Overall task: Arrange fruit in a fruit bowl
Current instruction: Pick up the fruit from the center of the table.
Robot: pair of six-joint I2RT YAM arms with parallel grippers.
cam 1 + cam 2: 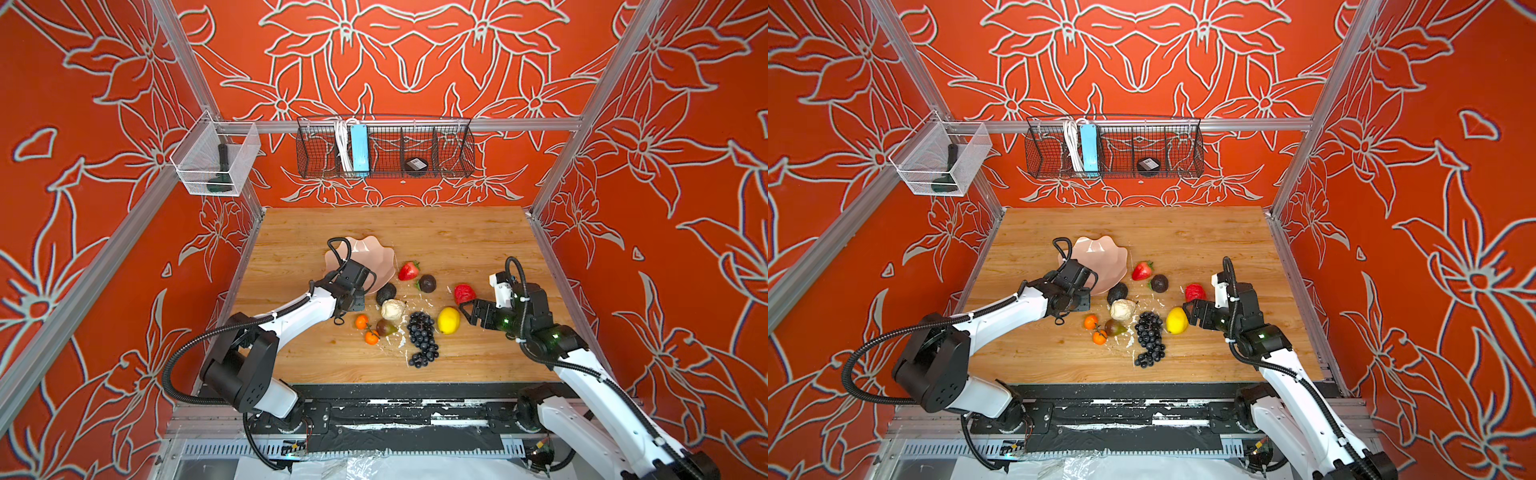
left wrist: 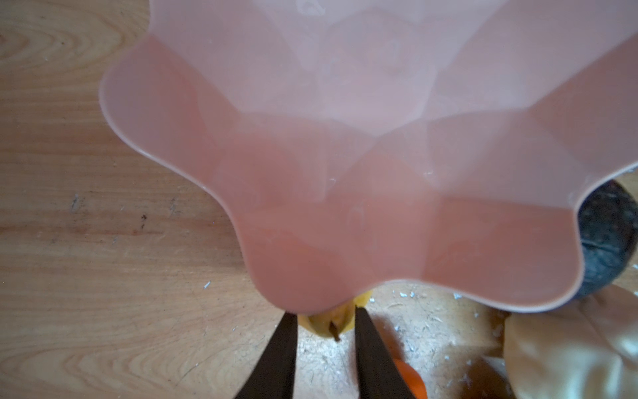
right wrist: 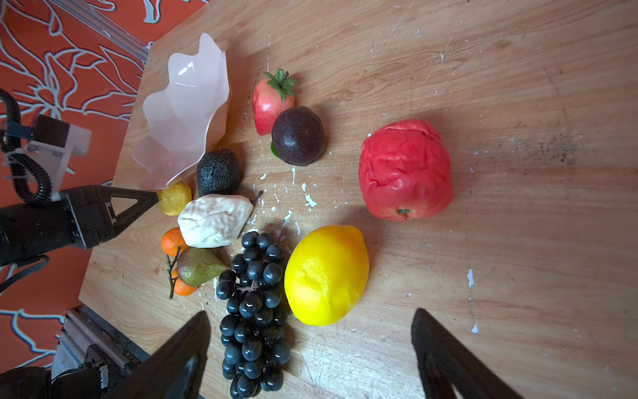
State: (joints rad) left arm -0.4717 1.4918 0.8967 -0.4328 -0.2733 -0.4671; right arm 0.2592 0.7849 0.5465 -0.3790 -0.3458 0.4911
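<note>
1 bowl [image 1: 365, 249], 2 oranges [image 1: 361, 321], 1 lemon [image 3: 326, 276] — 1 grape bunch [image 1: 422, 336], 1 avo [image 1: 386, 294].

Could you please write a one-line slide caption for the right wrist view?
Open right gripper faces the lemon and grape bunch; the pink fruit bowl beyond holds no fruit yet.

The fruit bowl [image 1: 370, 249] is pale pink, the lemon [image 1: 449, 320] yellow, the walls [image 1: 104, 187] orange-red with pale flower outlines.
</note>
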